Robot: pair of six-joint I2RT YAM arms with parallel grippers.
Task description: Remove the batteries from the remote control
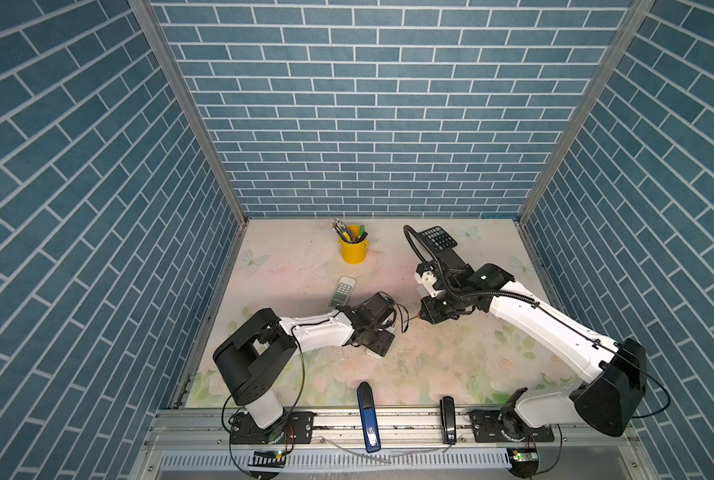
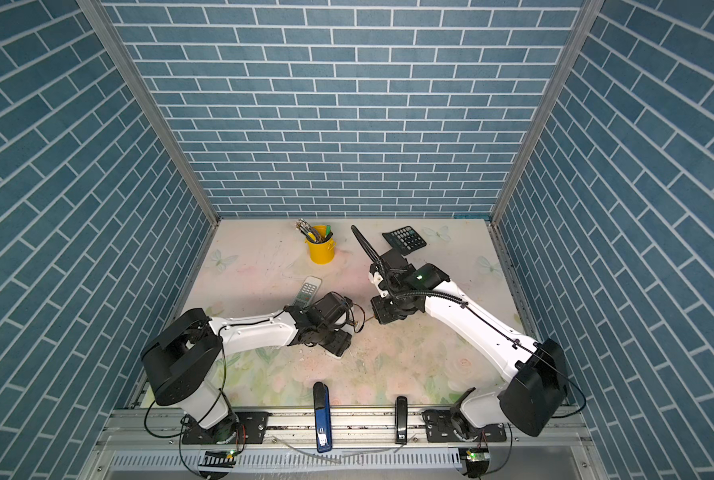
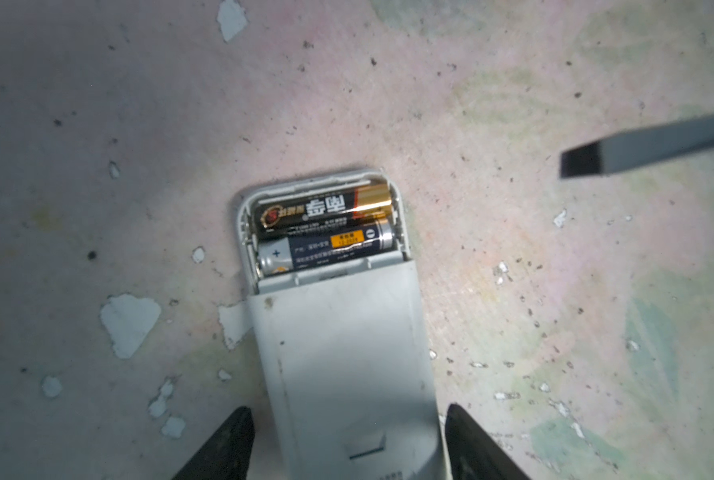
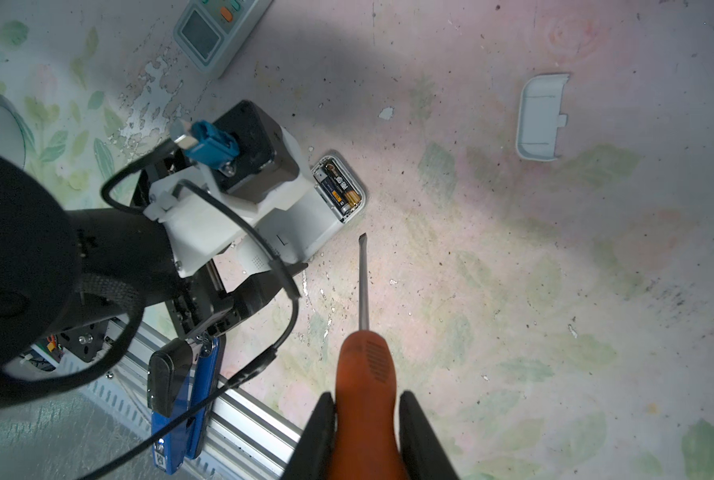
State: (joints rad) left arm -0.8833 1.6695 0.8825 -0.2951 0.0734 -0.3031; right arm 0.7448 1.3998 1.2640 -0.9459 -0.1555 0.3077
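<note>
Right gripper (image 4: 366,401) pinches the orange screwdriver (image 4: 363,357), blade tip hanging just beside the remote control (image 3: 338,353). Left gripper (image 3: 347,411) spread, straddling that remote near table (image 1: 450,365) centre; two batteries (image 3: 326,226) sit side by side in its open compartment, white cover (image 4: 542,116) well apart.

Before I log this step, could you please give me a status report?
Left pincer open astride remote. Right pincer shut on screwdriver, tip clear of remote. Both batteries seated, cover off.
</note>
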